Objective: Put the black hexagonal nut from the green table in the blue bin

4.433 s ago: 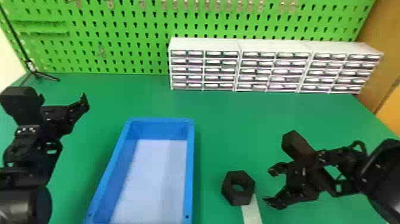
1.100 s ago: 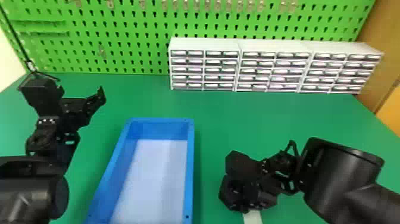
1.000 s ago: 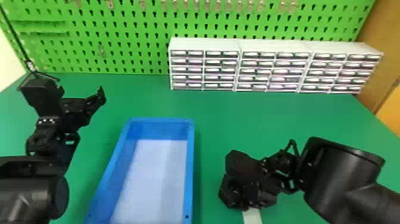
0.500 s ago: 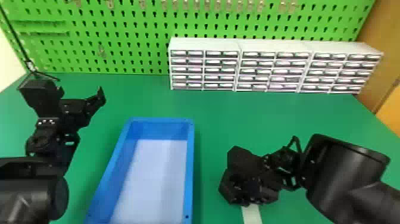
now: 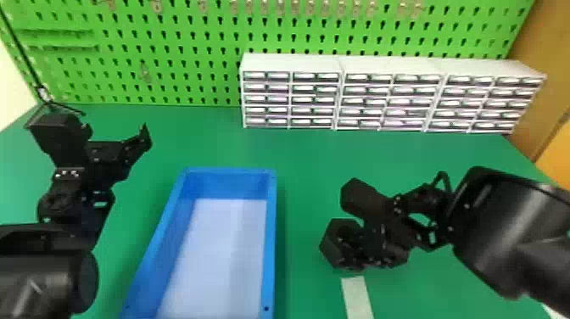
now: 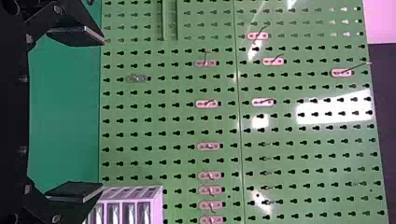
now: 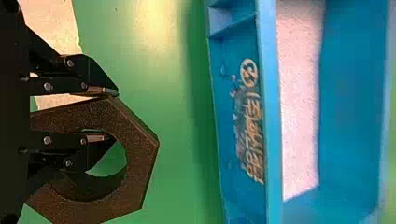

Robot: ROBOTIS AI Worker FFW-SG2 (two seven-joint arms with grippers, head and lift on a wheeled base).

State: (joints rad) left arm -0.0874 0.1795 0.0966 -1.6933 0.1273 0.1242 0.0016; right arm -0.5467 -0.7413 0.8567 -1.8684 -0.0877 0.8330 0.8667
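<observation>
In the head view, my right gripper (image 5: 368,246) is shut on the black hexagonal nut (image 5: 329,247), to the right of the blue bin (image 5: 270,254). In the right wrist view, the right gripper (image 7: 113,115) pinches one wall of the nut (image 7: 142,156), one finger through its hole and the other against an outer face; the bin (image 7: 272,116) stands apart from it. At the left of the head view, beyond the bin's left wall, my left gripper (image 5: 116,130) is parked open and holds nothing. Both spread fingers of the left gripper (image 6: 95,112) appear in the left wrist view.
White drawer units (image 5: 292,63) line the back right of the green table (image 5: 203,140), before a green pegboard (image 5: 191,55). A thin black stand (image 5: 48,102) is at the back left. A pale strip (image 5: 357,297) lies on the table below the nut.
The right gripper has come in from the right, closed on the nut, and lifted it a little up and rightward off the pale strip. Earlier, the left arm shifted slightly right.
</observation>
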